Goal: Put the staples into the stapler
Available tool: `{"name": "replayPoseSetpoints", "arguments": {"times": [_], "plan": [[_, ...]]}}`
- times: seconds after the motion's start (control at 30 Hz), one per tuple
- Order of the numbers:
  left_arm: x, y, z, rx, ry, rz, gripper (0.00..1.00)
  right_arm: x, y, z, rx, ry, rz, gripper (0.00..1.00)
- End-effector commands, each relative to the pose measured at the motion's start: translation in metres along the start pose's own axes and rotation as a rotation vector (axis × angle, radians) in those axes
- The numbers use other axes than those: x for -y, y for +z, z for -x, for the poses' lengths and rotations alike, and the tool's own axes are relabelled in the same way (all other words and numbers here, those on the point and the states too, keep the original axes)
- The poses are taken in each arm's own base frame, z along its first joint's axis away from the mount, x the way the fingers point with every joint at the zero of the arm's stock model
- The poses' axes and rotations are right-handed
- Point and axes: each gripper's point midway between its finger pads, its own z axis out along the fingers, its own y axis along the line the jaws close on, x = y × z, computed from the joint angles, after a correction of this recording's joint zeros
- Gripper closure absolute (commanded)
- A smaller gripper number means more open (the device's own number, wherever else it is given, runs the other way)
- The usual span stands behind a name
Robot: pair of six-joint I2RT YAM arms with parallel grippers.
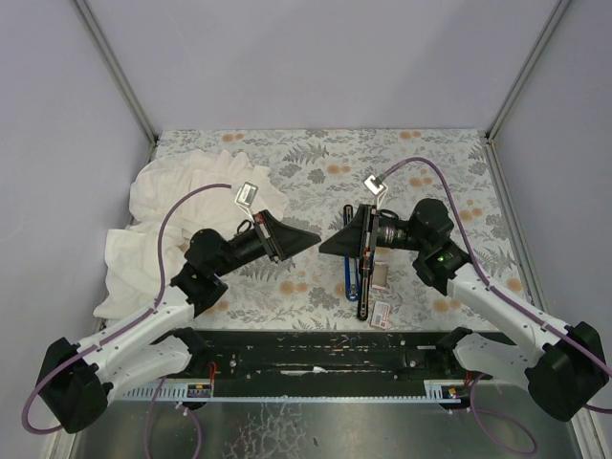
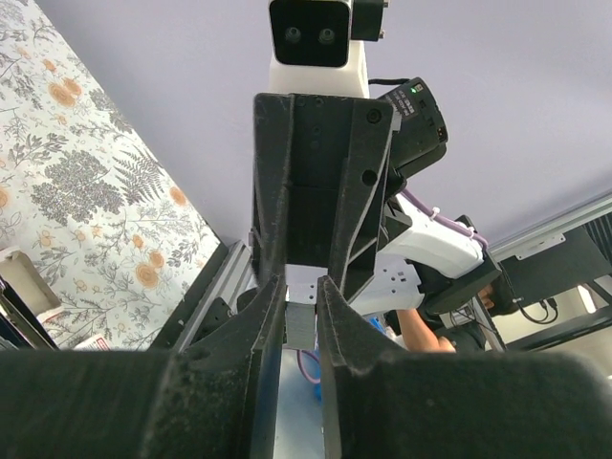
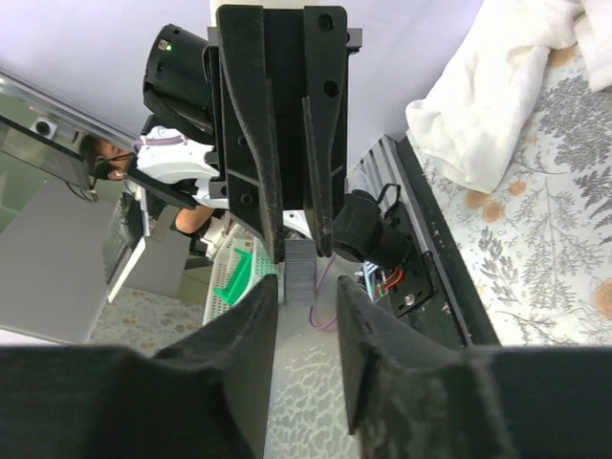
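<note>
- Two pincers meet tip to tip above the middle of the flower-patterned bench [image 1: 316, 172], the left arm reaching in from the left and the right arm from the right.
- The left pincer [image 2: 301, 287] is clenched on the staple strip [image 2: 301, 330]. In its own wrist view both fingers press against the sides of the short silvery-grey strip.
- The right pincer [image 3: 306, 282] is released. In its wrist view the gap between its fingers is wider than the strip, and one finger stands clear of the metal.
- The staple strip is up in the air between the two sets of fingertips, off the bench, and runs in line with both pincers.
- The stapler [image 1: 364, 296] lies flat on the bench below and just in front of the right pincer, its length running toward the near edge. Its blue part shows along its left side and its black part along the right.
- The staple box [image 1: 382, 314], white with a red label, lies just beside the near end of the stapler on its right.
- A pale piece [image 1: 380, 275] lies beside the stapler farther back. I cannot tell what it is.
- A white cloth [image 1: 182, 206] is heaped at the far left of the bench, well apart from the stapler.
</note>
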Motion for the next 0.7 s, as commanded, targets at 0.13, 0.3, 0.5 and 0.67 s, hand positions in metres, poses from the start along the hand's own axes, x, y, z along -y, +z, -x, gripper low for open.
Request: {"name": "replayPoseSetpoints", "arguments": {"times": [0.13,0.3,0.5,0.67], "plan": [[0.007,-0.004,0.01,0.02,0.064,0.049,0.87,0.002,-0.008,0.01,0.084,-0.071,-0.066,0.35],[-0.058,-0.024,0.007,-0.042,0.141,0.439,0.87,0.029,-0.023,0.018,0.156,-0.134,-0.267,0.22],[-0.129,-0.036,-0.027,-0.235,0.134,0.758,0.86,0.074,-0.048,0.011,0.125,-0.2,-0.53,0.19],[-0.184,-0.041,-0.062,-0.328,0.11,0.966,0.86,0.1,-0.064,-0.001,0.07,-0.222,-0.656,0.19]]}}
